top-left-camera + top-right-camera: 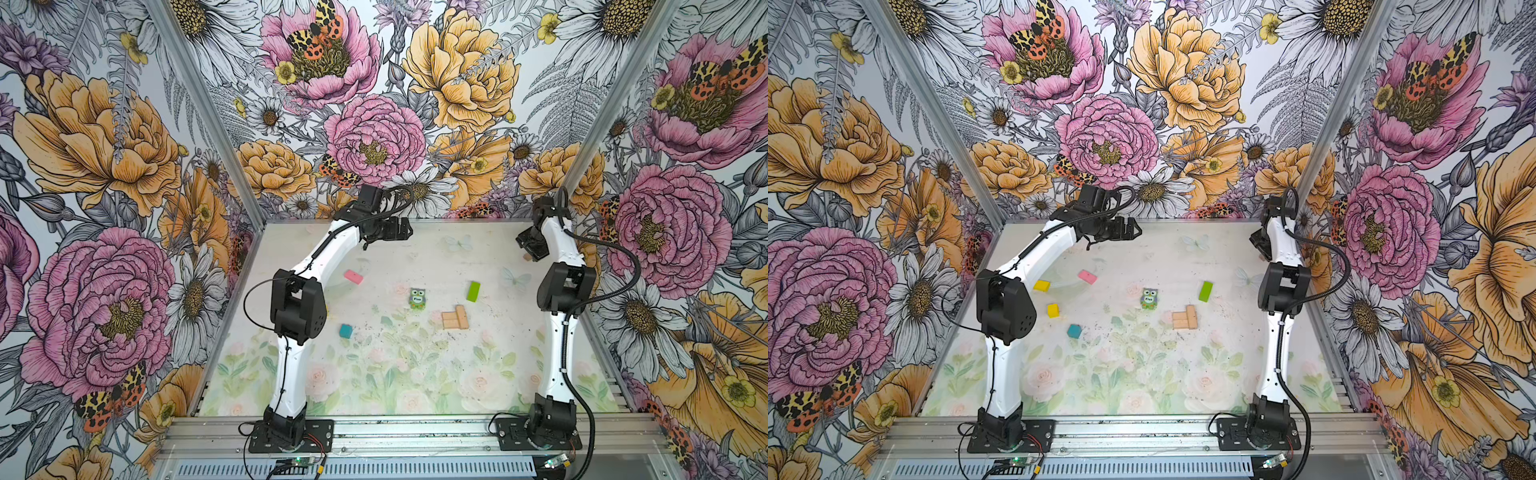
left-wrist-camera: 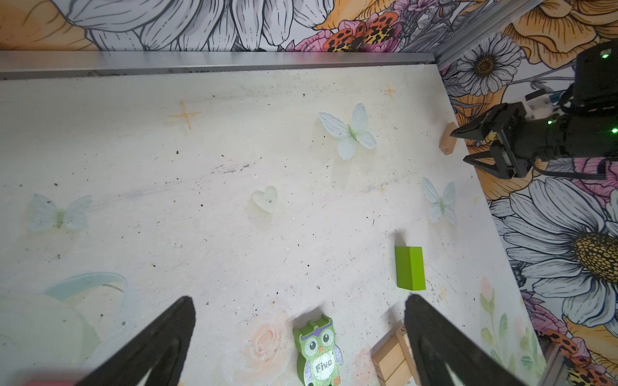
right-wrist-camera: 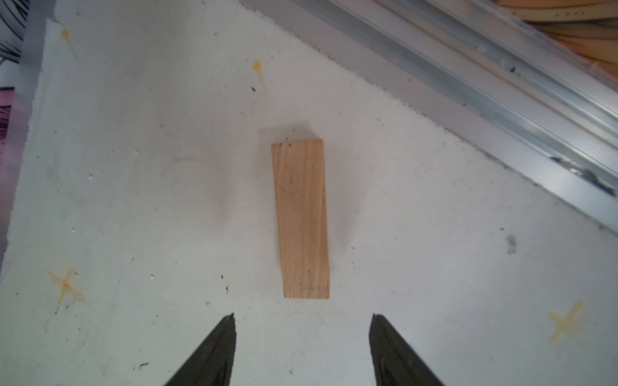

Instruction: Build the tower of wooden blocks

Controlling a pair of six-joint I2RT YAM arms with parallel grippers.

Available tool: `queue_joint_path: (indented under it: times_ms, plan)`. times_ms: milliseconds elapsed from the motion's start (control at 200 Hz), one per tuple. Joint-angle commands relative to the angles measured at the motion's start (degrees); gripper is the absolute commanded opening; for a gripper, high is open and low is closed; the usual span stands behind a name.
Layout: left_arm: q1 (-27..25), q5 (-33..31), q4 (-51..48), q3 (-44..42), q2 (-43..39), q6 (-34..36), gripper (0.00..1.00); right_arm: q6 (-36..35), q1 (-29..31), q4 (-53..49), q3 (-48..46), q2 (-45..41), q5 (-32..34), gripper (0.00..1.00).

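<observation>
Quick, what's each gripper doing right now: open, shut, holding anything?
Left gripper: open, holding nothing.
Right gripper: open, empty; a loose tan bar lies flat just ahead of it.

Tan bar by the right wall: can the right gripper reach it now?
Likely yes: the right gripper is open, facing the tan bar, which lies flat with nothing between them.

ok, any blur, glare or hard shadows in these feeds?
Left wrist view: left gripper's fingers soft, lime-green bar crisp with a short shadow. Right wrist view: tan bar sharp, faint shadow only. Both top views: even light, no glare, wide-angle walls splay outward.
</observation>
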Motion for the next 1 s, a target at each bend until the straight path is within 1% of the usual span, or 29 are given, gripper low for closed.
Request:
queue_joint_path:
  times_ms: [0, 95, 205, 300, 450, 545, 640, 776, 996]
  plan:
    - [0.3, 1.6, 1.0, -0.9, 0.3, -1.0, 0.99, 2.3, 0.4, 0.1, 1.8, 1.0, 2.5, 0.64]
    - [0.3, 1.3, 1.1, -1.7, -0.1, -1.1, 0.99, 3.9, 0.8, -1.7, 1.4, 0.7, 3.8, 0.64]
    - [0.4, 1.2, 1.1, -2.2, -0.2, -1.2, 0.99, 4.4, 1.3, -1.8, 0.7, 0.5, 5.0, 0.64]
    - [0.4, 1.4, 1.0, -2.5, -0.5, -1.0, 0.99, 6.6, 1.4, -1.8, 0.6, 0.5, 5.6, 0.64]
    - [0.9, 1.8, 1.0, -3.7, -1.2, -1.0, 0.99, 10.7, 1.6, -1.8, 0.5, 1.0, 5.1, 0.65]
    - [1.3, 2.0, 1.0, -5.0, -2.1, -0.7, 0.99, 12.5, 1.9, -1.8, -0.6, 0.5, 4.3, 0.62]
    - [2.0, 1.8, 1.1, -6.4, -3.0, -0.1, 0.99, 12.4, 2.6, -0.5, -0.7, 0.5, 3.5, 0.62]
    - [2.8, 3.2, 1.0, -7.0, -3.5, 0.6, 0.99, 13.2, 2.9, 0.1, -0.7, 0.9, 4.9, 0.64]
    - [4.7, 4.0, 1.9, -8.5, -5.2, 1.1, 0.99, 10.9, 2.0, 1.1, -1.8, -0.4, 5.4, 0.65]
